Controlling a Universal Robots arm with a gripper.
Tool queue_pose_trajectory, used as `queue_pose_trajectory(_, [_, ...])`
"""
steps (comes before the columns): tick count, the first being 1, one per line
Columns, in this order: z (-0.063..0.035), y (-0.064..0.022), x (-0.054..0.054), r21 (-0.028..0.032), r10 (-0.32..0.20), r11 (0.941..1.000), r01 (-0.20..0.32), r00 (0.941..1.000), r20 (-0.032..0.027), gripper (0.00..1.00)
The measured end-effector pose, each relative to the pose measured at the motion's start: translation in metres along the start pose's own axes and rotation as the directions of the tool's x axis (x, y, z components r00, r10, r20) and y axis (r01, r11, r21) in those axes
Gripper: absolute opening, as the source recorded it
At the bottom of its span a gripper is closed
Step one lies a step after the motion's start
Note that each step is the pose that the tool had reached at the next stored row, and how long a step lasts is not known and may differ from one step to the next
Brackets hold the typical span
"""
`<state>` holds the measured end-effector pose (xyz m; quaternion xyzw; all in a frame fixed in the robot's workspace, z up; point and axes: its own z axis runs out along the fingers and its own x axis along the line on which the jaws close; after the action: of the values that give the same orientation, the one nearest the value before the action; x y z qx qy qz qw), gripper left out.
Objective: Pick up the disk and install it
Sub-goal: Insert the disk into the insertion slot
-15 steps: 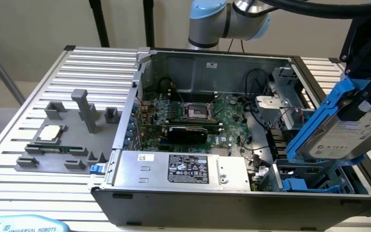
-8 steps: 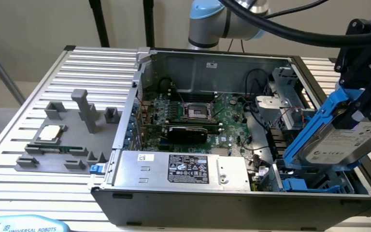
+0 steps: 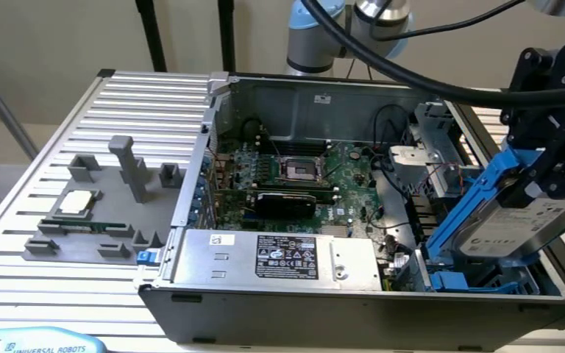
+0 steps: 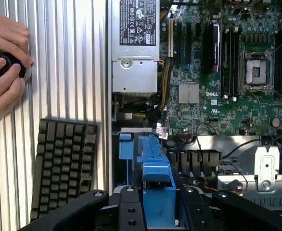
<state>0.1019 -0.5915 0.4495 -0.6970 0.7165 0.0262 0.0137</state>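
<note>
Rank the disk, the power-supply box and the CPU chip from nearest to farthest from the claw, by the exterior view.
1. disk: held in the claw, tilted, at the exterior view's right.
2. power-supply box: inside the case, near the middle.
3. CPU chip: on the gray fixture outside the case, exterior view's left.

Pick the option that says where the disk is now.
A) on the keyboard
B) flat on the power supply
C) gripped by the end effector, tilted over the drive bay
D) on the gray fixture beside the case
C: the end effector grips the disk, which hangs tilted above the drive bay.
</note>
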Motion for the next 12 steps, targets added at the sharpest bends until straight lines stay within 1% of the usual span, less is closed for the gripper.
queue_pose_trajectory(3, [0.0035,0.0,0.0001,-0.0001,0.0,1.0,0.0,1.0,-0.0044,0.33])
queue_pose_trajectory(9, [0.0076,-0.0001,0.0,-0.0012,0.0,1.0,0.0,1.0,-0.0072,0.33])
queue_pose_trajectory(12, [0.0098,-0.0001,-0.0006,-0.0017,0.0,1.0,0.0,1.0,-0.0076,0.33])
